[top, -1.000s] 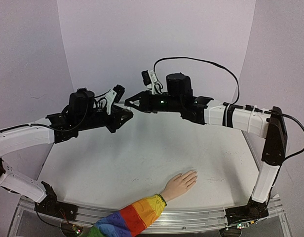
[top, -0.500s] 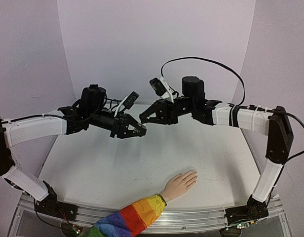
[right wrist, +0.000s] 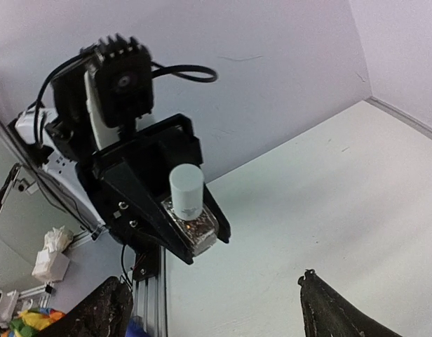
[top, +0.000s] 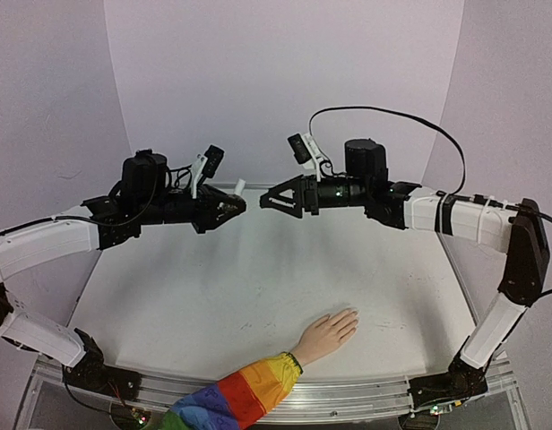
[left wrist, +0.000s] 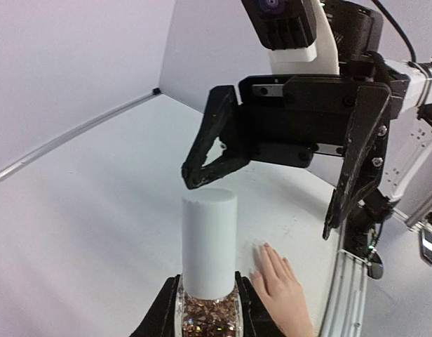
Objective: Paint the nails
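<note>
- The bottle (left wrist: pixel 210 270) is gripped at its glittery glass base by the left gripper (top: pixel 233 204), whose fingers are closed on it. It is held high over the far part of the table (top: pixel 258 287).
- The white cap (left wrist: pixel 210 235) sticks out beyond the left fingertips and is pointed upward.
- The right gripper is seen with its jaws spread wide and nothing between them. It faces the cap from near by, but no contact with it is made.
- The hand (top: pixel 328 333) lies flat, palm down, at the near edge of the table, well apart from both grippers. Its rainbow sleeve (top: pixel 240 399) runs off the front edge.
- The nails (top: pixel 350 315) are at the fingertips, which point toward the far right. They are bare, with no polish on them.
- The step in hand is judged to be the opening of the bottle: the cap is seated and is being presented to the free gripper. No painting can be said to have begun.
- For the next move, the open jaws would need to be brought around the cap, in line with its axis, and closed on its sides.
- The cap would then have to be unscrewed and drawn out while the glass is held firm, so that the bottle is not turned in the left grip.
- Only after that could the brush be carried down to the nails.
</note>
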`<state>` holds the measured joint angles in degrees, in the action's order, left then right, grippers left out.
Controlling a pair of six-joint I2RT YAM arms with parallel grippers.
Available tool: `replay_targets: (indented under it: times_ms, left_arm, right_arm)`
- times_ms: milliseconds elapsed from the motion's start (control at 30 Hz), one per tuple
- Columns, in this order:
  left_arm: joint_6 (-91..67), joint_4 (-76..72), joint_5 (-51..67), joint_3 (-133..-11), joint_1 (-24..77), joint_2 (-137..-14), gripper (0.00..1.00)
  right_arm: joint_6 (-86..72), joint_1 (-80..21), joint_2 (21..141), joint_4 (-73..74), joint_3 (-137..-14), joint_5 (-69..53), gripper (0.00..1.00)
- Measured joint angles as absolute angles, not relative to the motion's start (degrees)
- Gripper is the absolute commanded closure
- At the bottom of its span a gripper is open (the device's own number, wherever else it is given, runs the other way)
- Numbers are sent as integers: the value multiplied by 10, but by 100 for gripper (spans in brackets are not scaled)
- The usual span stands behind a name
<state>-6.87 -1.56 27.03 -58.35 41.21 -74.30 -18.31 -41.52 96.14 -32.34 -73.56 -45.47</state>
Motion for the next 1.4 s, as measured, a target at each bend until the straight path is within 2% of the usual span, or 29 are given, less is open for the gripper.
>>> replay_targets:
  times_ms: [233, 600, 900, 967, 1000, 1067, 1233, 1400]
  left_arm:
    - [-46, -15, 177, -576, 412, -735, 100]
    - [-34, -16, 128, -573, 412, -735, 100]
    - [-30, -15, 118, -561, 412, -735, 100]
    - [-30, -15, 118, -561, 412, -735, 100]
    - [-30, -15, 118, -561, 412, -735, 100]
    - [-31, -11, 119, -561, 412, -736, 100]
    - [-40, -6, 156, -561, 408, -736, 100]
    - [-51, 3, 293, -568, 409, -741, 100]
  right_arm:
    - [-272, -425, 973, -305, -771, -371, 23]
    - [-357, -480, 1054, -304, -882, -288, 44]
    - [-383, -489, 1112, -303, -939, -268, 69]
    - [-386, -489, 1118, -302, -945, -268, 78]
    - [-386, -489, 1119, -302, -947, -269, 86]
    - [-384, -489, 1122, -306, -948, -279, 100]
    - [-354, -479, 1123, -313, -944, -322, 100]
    - [-316, -442, 1120, -478, -864, -583, 100]
